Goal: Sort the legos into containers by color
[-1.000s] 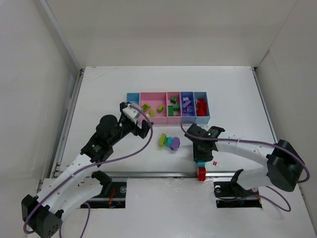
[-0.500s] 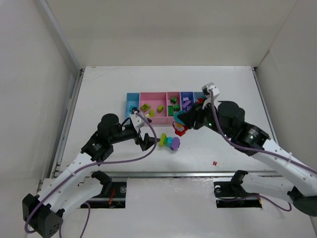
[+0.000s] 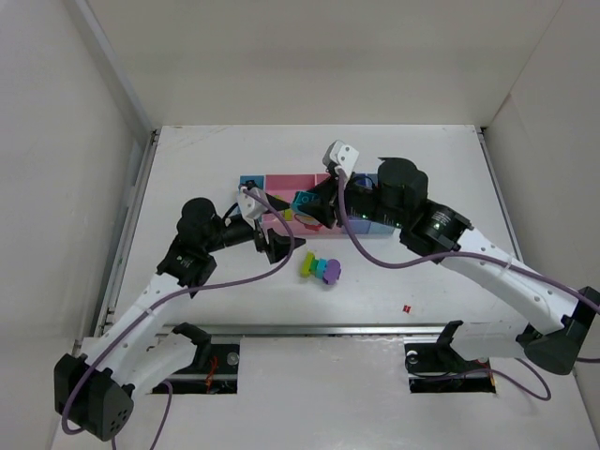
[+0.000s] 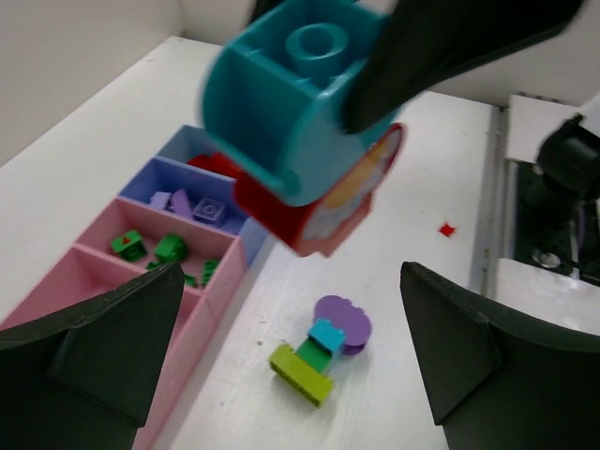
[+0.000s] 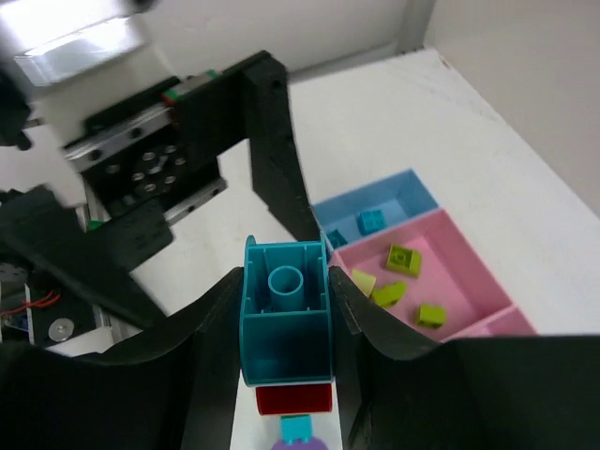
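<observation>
I'm gripping the cyan-on-red stack (image 5: 286,328) in the right hand (image 3: 314,208). It is hanging just ahead of the wide-open left hand (image 3: 270,225), between its fingers (image 4: 112,356).

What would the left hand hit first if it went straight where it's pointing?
Either the held cyan-red stack or the loose brick cluster below; the stack hangs higher, but depth along the hand's path is unclear, so I can't tell which comes first.
</observation>
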Motion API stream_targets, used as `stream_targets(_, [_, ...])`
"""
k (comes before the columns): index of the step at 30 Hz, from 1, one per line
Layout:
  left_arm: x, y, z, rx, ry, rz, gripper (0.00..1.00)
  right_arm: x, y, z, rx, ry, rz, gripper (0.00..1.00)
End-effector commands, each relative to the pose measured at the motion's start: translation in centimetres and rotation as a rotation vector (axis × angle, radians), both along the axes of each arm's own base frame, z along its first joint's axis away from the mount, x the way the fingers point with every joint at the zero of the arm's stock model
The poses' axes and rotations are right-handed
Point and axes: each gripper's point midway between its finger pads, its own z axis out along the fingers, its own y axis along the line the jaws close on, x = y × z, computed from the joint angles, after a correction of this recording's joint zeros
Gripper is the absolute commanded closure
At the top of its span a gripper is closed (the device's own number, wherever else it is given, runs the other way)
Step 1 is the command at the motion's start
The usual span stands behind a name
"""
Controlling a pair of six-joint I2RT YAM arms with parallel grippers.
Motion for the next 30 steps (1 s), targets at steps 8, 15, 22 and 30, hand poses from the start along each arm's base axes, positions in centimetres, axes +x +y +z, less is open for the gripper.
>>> stream_targets(8, [4.2, 1.1, 6.8, -0.084, -0.273, 0.066, 0.0, -1.1, 2.5, 5.2, 0.088, -0.158, 0.252, 1.0])
stream_targets(15, [0.9, -0.3, 6.5, -0.071, -0.279, -0.175, 0.0, -0.6, 4.1, 5.4, 0.105, -0.12, 0.326, 1.0])
stream_targets(22, [0.7, -0.2, 6.4, -0.053, -0.317, -0.208, 0.0, -0.6, 4.4, 5.0, 0.113, -0.103, 0.334, 1.0])
stream_targets(30, [0.8, -0.7, 4.9, -0.029, -0.265, -0.259, 0.62, -1.0, 4.0, 6.2, 0.143, -0.117, 0.333, 1.0])
